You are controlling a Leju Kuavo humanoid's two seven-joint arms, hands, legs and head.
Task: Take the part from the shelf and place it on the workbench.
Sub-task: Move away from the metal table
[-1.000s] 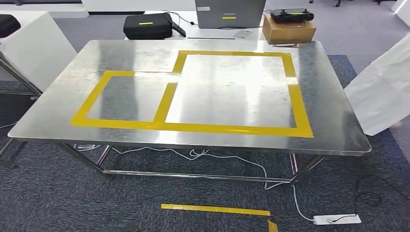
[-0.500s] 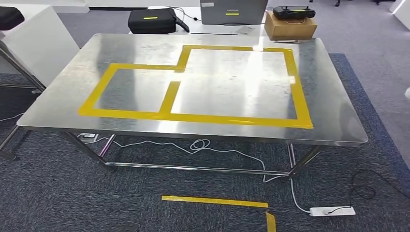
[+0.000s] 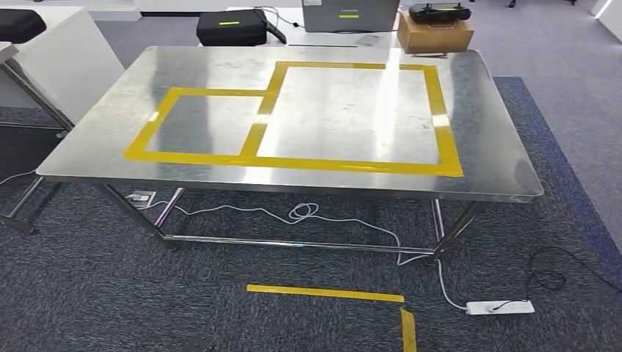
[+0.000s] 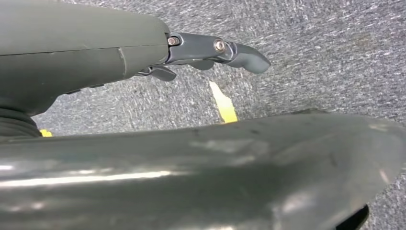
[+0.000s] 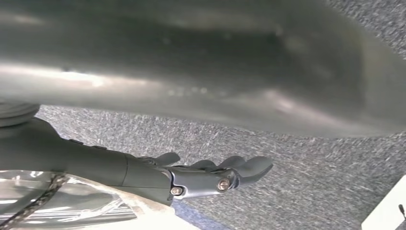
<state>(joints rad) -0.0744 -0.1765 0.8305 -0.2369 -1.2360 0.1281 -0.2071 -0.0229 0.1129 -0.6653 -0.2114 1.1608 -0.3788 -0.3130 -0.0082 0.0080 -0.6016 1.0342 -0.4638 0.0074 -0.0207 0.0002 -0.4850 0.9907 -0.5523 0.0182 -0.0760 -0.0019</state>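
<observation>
Head view. The workbench point(image 3: 484, 110) stands ahead of me with its steel top bare inside the yellow tape frames point(image 3: 352, 166). No part lies on it, so I judge the placing step not yet done. Beyond the workbench's far edge are a black case point(image 3: 231, 28), a grey laptop point(image 3: 350, 15) and a cardboard box point(image 3: 434, 37) with a black controller point(image 3: 438, 11) on top. The case and the laptop each carry a small yellow label, and the writing is too small to read. A power strip point(image 3: 500, 307) lies on the carpet beside the workbench's near right leg.

Left wrist view. The left hand point(image 4: 167, 48) hangs over the carpet, fingers stretched out and apart, holding nothing.

Right wrist view. The right hand point(image 5: 158, 175) has its fingers nearly straight. A clear plastic-wrapped thing point(image 5: 72, 203) lies against it, which is possibly the part. I cannot tell whether the hand grasps it. No writing is legible on the wrap.
</observation>
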